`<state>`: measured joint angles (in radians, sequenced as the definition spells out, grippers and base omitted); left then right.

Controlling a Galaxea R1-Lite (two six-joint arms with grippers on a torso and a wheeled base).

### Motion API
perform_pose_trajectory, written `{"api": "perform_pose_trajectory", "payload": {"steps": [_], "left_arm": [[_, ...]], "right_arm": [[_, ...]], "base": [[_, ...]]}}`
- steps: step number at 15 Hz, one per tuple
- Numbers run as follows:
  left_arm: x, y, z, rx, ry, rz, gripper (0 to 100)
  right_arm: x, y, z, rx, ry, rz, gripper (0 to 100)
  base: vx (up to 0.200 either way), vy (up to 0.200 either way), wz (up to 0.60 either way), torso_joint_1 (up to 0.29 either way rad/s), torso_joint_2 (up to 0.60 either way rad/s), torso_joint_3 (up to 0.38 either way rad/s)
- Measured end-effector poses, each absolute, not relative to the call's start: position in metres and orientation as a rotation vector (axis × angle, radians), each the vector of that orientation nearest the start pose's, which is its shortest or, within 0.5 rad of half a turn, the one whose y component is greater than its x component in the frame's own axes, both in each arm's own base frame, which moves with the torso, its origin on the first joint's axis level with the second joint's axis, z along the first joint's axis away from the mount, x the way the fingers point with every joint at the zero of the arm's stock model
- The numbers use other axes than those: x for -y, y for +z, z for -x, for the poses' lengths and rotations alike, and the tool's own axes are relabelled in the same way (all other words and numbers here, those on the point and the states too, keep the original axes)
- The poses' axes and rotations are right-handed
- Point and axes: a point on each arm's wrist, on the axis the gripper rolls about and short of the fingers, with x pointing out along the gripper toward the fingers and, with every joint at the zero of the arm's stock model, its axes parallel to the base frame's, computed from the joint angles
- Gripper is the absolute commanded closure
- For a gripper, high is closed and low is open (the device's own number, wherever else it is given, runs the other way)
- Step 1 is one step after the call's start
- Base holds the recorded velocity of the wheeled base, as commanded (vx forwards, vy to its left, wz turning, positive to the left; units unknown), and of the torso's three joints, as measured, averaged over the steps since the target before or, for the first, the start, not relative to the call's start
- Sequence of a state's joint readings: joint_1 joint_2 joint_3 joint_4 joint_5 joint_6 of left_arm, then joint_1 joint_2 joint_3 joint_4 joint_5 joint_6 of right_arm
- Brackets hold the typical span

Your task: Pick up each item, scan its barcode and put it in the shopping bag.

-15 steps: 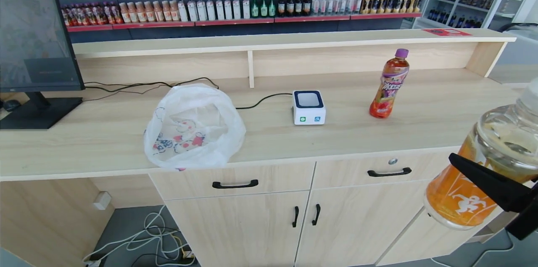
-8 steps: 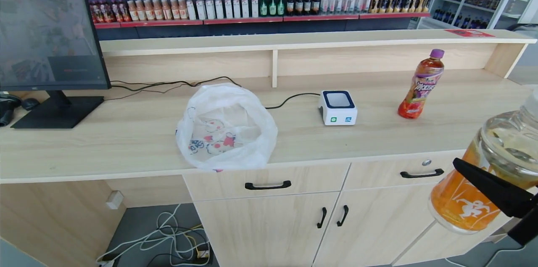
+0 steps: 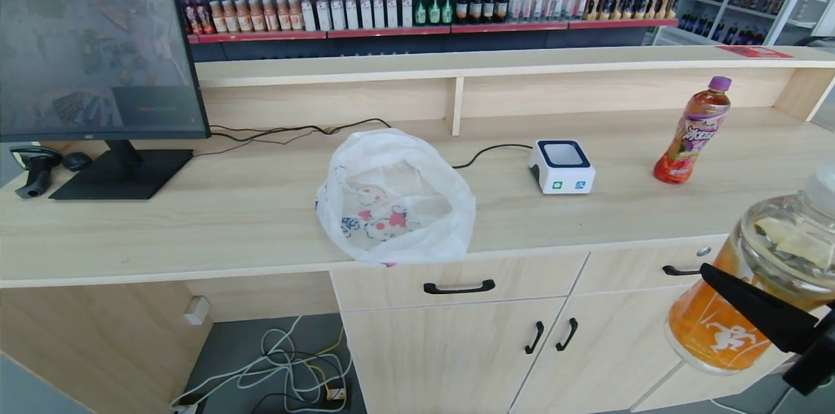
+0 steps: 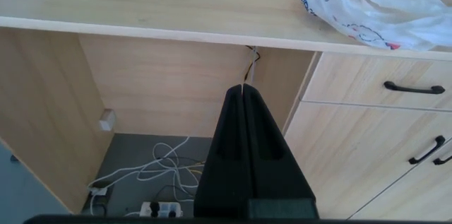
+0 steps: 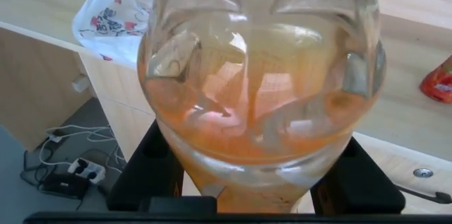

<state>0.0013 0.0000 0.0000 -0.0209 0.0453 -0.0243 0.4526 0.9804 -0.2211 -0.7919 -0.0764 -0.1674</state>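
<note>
One hand (image 5: 251,174), the right, clasps the orange bottle (image 3: 717,329).

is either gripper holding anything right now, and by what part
The right gripper holds the orange drink bottle around its mid-body; the left gripper is shut on nothing.

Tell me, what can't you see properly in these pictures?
- Big orange bottle: head view's right edge cuts off its top; no barcode shows.
- Shopping bag: crinkled plastic veils the inside, head view.
- Purple-capped bottle: too small in head view to find a barcode.
- Shelf bottles: too small to tell labels, head view.
</note>
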Motion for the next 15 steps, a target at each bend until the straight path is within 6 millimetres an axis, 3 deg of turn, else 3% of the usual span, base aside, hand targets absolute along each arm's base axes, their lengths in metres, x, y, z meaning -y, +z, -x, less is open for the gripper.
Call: {"api": "perform_pose_trajectory", "payload": {"steps": [6, 10, 15], "left_arm": [[-0.001, 0.077, 0.023, 0.020, 0.045, 0.025, 100], [-0.001, 0.077, 0.023, 0.020, 0.046, 0.025, 100], [-0.001, 0.077, 0.023, 0.019, 0.046, 0.025, 100]], "right_arm": [[-0.048, 0.189, -0.105, 0.066, 0.366, 0.156, 100], [-0.051, 0.195, -0.109, 0.084, 0.394, 0.169, 100], [-0.063, 0.213, -0.130, 0.090, 0.452, 0.100, 100]], "base": [[0.000, 0.000, 0.60, 0.006, 0.00, 0.002], [0.000, 0.000, 0.00, 0.000, 0.00, 0.000], [0.000, 0.000, 0.00, 0.000, 0.00, 0.000]]}}
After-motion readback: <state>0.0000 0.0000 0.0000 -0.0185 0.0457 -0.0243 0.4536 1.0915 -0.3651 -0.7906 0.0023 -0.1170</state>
